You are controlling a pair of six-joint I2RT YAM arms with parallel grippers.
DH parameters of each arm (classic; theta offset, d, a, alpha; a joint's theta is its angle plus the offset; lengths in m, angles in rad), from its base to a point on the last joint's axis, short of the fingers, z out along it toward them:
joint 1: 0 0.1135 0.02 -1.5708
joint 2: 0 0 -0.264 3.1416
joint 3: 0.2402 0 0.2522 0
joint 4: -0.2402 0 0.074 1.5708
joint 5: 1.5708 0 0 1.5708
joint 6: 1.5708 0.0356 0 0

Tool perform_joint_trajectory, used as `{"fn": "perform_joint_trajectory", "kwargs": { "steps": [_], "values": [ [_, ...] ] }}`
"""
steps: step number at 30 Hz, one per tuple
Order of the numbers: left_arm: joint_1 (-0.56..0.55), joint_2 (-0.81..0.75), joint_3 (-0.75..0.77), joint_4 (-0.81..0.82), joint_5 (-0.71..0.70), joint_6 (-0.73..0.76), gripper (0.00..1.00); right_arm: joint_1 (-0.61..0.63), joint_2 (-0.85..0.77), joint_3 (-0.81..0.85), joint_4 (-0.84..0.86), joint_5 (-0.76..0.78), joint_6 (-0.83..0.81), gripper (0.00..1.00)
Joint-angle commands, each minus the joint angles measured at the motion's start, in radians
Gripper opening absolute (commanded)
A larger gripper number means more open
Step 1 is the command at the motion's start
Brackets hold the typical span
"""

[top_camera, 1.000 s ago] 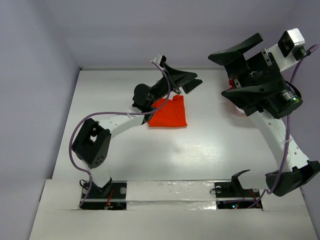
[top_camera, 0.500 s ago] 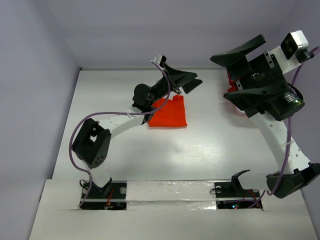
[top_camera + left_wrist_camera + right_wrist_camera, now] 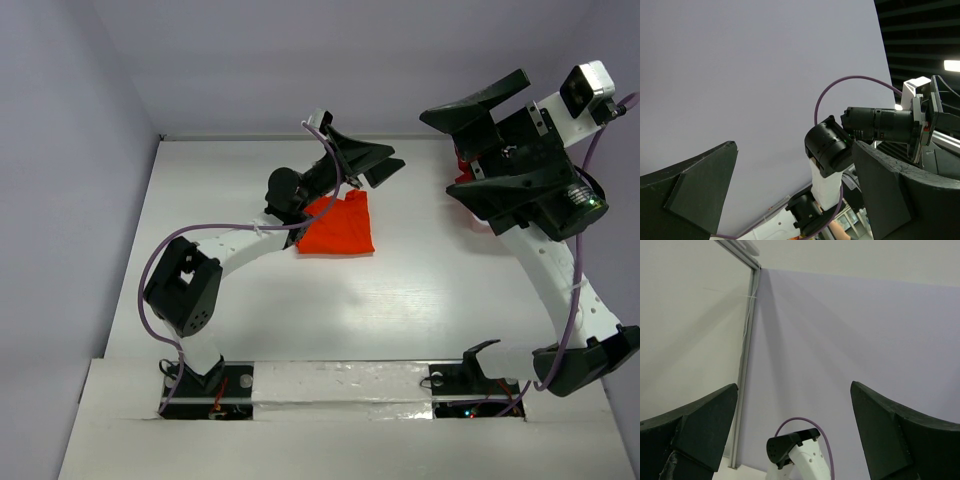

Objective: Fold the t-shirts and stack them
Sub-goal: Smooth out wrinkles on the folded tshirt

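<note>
Right gripper (image 3: 440, 150): raised high over the far-right part of the table and big in the top view. Its 2 black fingers are spread wide with nothing between them. The right wrist view agrees: the gripper (image 3: 794, 386) has a finger in each bottom corner, with only lavender wall and a bit of the other arm in the gap.

Left gripper (image 3: 385, 160): also fully spread and holding nothing. It sits at the far centre of the table, pointing right. In the left wrist view the gripper (image 3: 794, 145) frames only wall and the right arm's wrist and camera, so it is angled up off the surface.

White table (image 3: 420, 290): both arms are mounted at its near edge.

Bright orange-red t-shirt (image 3: 338, 225): folded into a compact rectangle, lying flat at mid-table, left of centre. In the top view the left arm's wrist overlaps its far-left corner; I cannot tell whether they touch. The left fingers sit just beyond the shirt's far edge and do not grip it.

Dark crimson cloth (image 3: 461, 163): only a sliver shows at far right, mostly hidden behind the right gripper. I cannot tell its shape or whether it is folded. It lies well apart from the orange-red shirt.
</note>
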Motion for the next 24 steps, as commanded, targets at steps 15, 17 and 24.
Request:
{"fn": "perform_joint_trajectory", "kwargs": {
  "steps": [15,17,24],
  "values": [
    [0.006,-0.009,0.051,0.402,0.011,-0.009,0.99,-0.008,-0.028,-0.005,0.036,0.022,-0.022,1.0],
    [0.006,-0.011,0.052,0.402,0.011,-0.009,0.99,-0.008,-0.029,-0.003,0.036,0.022,-0.024,1.0],
    [0.006,-0.008,0.051,0.406,0.011,-0.011,0.99,-0.008,-0.031,-0.005,0.032,0.022,-0.024,1.0]
  ]
}}
